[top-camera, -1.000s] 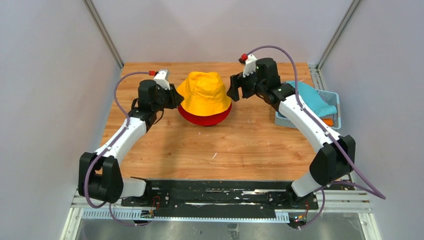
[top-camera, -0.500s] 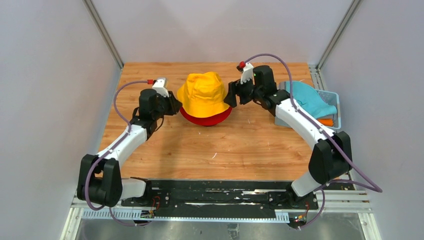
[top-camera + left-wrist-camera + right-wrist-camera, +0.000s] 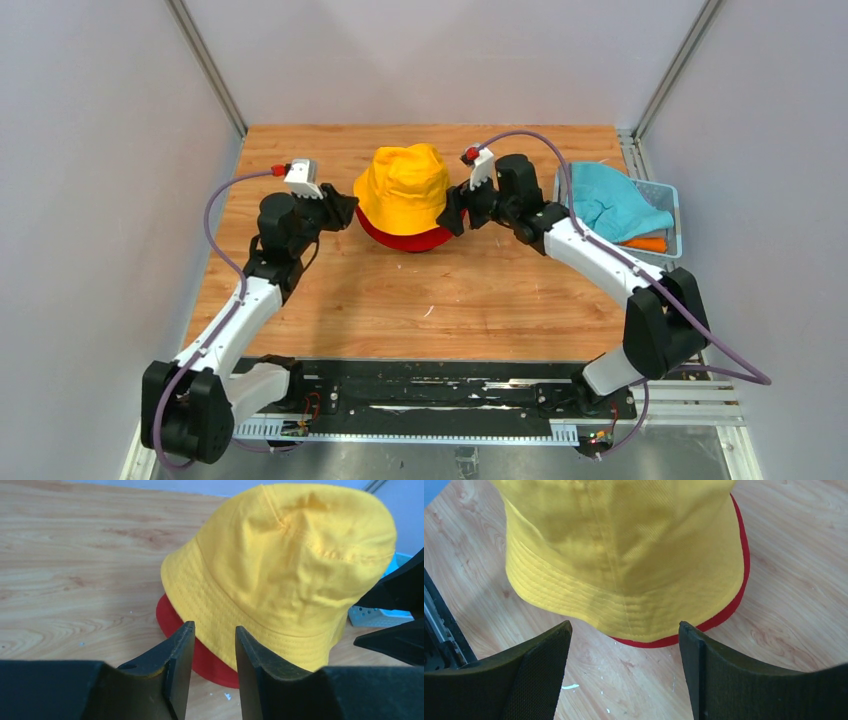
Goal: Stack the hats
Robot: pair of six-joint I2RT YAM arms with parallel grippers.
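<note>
Since these hats are plain soft cloth, you should expect them to be light, floppy and hard to damage, with nothing stiff to push against. The yellow hat (image 3: 405,188) sits upper centre of the overhead frame on the table (image 3: 480,300), pulled down over the red hat (image 3: 412,240). Only a crescent of red brim shows along the lower edge. The teal hat (image 3: 610,203) lies heaped in the basket (image 3: 672,200) at the right edge of the frame, with an orange hat (image 3: 650,243) peeking out under it. The edge of a grey hat is visible under the teal one's left side.

The left end effector (image 3: 214,630) is just beside the pile's left brim, jaws at a narrow gap with nothing between them. The right end effector (image 3: 624,625) is at the right brim, jaws wide and empty. In the wrist view the brim edge sits framed between its fingers (image 3: 544,650). Whether they touch the cloth, can't tell.

Handling call: pinch the brim, not the crown. The brim is row-stitched and flatter, so it gives you an edge to bite, while the crown would likely just dent and slide. The cloth looks grippy enough but it drapes, so a one-sided pinch will probably let the hat hang and fold. For the teal hat, take the brim at two spots if you can, and watch that the orange hat doesn't drag up with it.
</note>
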